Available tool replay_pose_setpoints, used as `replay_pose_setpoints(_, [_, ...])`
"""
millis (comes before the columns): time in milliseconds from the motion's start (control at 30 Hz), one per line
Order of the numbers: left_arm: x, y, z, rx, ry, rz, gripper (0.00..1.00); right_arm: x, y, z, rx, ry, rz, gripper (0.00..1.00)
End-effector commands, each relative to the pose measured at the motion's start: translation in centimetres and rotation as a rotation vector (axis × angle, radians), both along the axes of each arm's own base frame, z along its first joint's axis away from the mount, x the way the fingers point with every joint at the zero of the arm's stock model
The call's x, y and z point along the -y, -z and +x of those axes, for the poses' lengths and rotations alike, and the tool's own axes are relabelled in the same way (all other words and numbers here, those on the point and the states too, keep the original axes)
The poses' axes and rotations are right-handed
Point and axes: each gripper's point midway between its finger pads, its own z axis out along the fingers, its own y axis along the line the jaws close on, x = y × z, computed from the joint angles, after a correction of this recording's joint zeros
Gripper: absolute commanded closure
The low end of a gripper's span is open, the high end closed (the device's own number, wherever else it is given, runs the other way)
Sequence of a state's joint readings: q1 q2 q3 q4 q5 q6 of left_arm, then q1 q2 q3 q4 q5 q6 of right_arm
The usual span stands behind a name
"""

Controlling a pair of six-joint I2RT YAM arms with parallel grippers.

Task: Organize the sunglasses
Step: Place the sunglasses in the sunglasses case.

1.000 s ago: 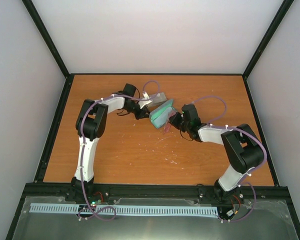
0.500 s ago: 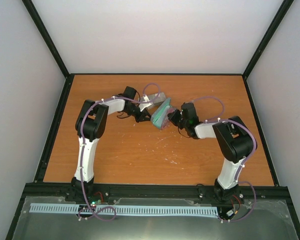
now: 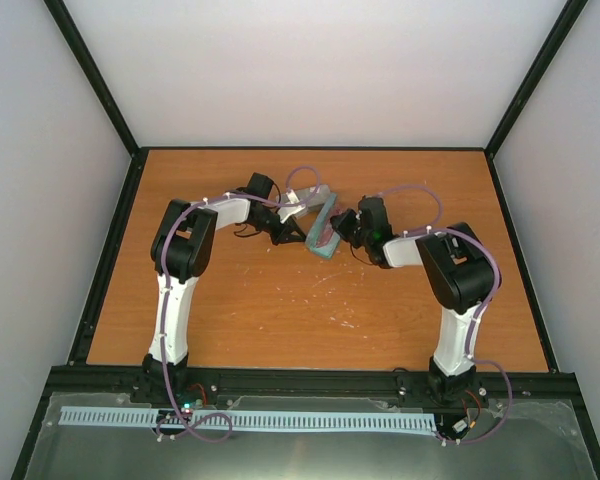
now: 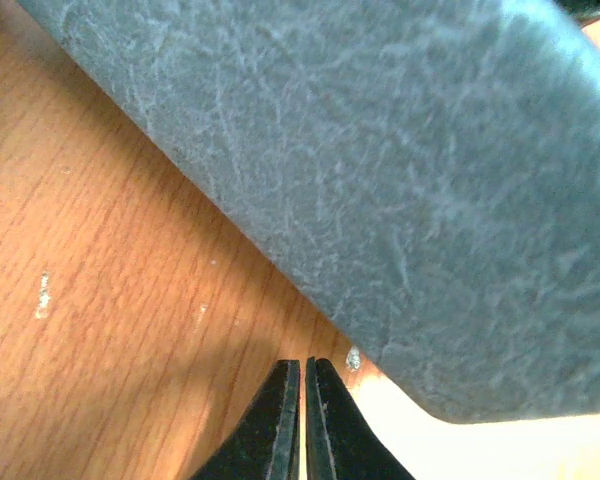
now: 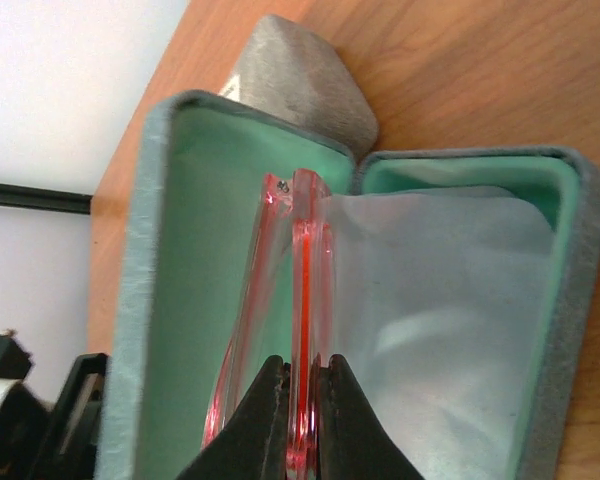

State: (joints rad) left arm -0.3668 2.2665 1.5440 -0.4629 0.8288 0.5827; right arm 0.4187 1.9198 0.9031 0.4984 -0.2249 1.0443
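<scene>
**Sunglasses pinched on edge inside the open case**

The sunglasses [image 5: 298,250], folded and red-pink, stand on edge in the open case [image 5: 145,300]. They sit between its bare green-lined half and the half where a pale cloth [image 5: 430,300] lies. The right hand [image 5: 302,372] pinches their near end between its fingers. A closed grey case [image 5: 295,85] lies on the bench [image 5: 460,60] just beyond the open one. The left hand [image 4: 302,400], fingers pressed together on nothing, is just beside a grey textured case side [image 4: 380,180]; which case, I cannot tell.
</scene>
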Motion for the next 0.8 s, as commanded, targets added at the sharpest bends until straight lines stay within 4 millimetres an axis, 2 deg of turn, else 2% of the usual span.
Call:
replay_pose_setpoints(0, [1.1,-1.4,0.3,0.017,0.017,-0.043,0.93,0.4,1.1,0.7,-0.013,0.024,0.012,0.97])
replay_pose_setpoints(567, [0.7,-1.2,0.1,0.025,0.015,-0.026,0.93,0.3,4.0,1.4,-0.066,-0.021,-0.034,0.93])
replay_pose_setpoints(767, [0.7,-0.8,0.0,0.018,0.015,-0.021,0.93,0.5,4.9,0.8,-0.095,-0.042,-0.079,0.81])
